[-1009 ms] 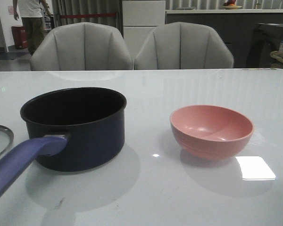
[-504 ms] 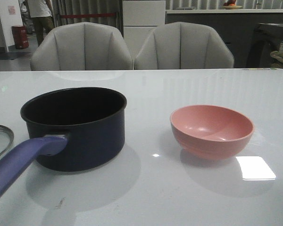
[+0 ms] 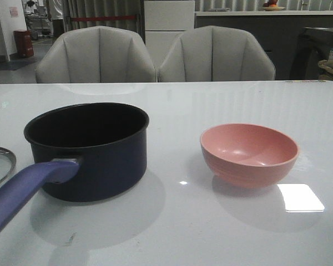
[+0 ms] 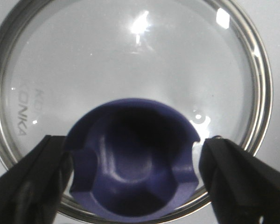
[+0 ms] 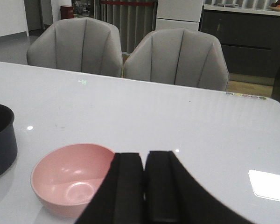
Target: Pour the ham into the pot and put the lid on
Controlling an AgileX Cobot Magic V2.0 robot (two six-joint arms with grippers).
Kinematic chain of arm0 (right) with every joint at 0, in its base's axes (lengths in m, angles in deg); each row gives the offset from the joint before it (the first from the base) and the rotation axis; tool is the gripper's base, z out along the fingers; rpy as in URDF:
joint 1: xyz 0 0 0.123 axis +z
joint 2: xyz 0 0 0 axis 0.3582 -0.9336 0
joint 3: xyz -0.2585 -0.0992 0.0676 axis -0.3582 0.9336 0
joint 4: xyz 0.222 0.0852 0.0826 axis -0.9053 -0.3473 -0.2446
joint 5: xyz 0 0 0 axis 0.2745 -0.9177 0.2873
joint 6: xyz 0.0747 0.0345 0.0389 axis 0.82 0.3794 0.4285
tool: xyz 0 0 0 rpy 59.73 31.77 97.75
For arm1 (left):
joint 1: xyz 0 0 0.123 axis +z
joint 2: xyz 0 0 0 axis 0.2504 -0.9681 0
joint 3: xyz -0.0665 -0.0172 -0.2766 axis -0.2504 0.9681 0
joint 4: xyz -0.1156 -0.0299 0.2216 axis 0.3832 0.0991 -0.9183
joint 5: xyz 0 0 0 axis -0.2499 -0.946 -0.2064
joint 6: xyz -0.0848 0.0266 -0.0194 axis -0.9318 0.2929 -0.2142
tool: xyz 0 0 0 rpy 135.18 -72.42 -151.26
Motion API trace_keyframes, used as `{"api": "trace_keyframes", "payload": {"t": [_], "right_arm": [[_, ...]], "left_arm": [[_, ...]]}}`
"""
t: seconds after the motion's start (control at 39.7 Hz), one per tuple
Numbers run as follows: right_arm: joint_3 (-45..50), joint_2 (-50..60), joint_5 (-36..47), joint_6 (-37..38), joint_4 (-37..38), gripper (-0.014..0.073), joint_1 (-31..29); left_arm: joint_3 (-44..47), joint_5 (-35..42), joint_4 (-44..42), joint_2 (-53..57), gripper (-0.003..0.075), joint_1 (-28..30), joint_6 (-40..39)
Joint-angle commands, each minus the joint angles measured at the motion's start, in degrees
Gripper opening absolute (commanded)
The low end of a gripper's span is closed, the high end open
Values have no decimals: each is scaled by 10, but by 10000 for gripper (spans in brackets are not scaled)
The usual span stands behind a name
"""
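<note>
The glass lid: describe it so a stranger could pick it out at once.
Start at the white table and find the dark navy saucepan on its left side. Left of the pan's purple-blue handle lies the round clear glass lid. Its silver rim and blue flared knob mark it out; the pink bowl is opaque.

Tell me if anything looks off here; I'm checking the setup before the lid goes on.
The pink bowl is empty in both the front and right wrist views, and no ham shows anywhere. The pot's floor is hidden, so I cannot tell if it is inside. The lid lies flat beside the pot, undamaged, the open left gripper straddling its knob.
</note>
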Motion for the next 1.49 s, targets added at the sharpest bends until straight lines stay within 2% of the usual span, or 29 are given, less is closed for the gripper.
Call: {"api": "trace_keyframes", "payload": {"t": [0.0, 0.28, 0.38, 0.55, 0.81, 1.46], "right_arm": [[-15, -5, 43, -1, 1, 137, -4], [-15, -5, 43, -1, 1, 137, -4], [-15, -5, 43, -1, 1, 137, -4], [-15, -5, 43, -1, 1, 137, -4], [-15, -5, 43, -1, 1, 137, -4], [-15, -5, 43, -1, 1, 137, -4]], "left_arm": [[-18, 6, 8, 22, 518, 3, -1], [-18, 9, 20, 6, 510, 22, 6], [-18, 17, 21, 6, 484, 22, 26], [-18, 17, 24, 5, 364, 22, 35], [-18, 22, 19, 5, 107, 22, 43], [-18, -11, 4, 22, 113, 22, 74]]}}
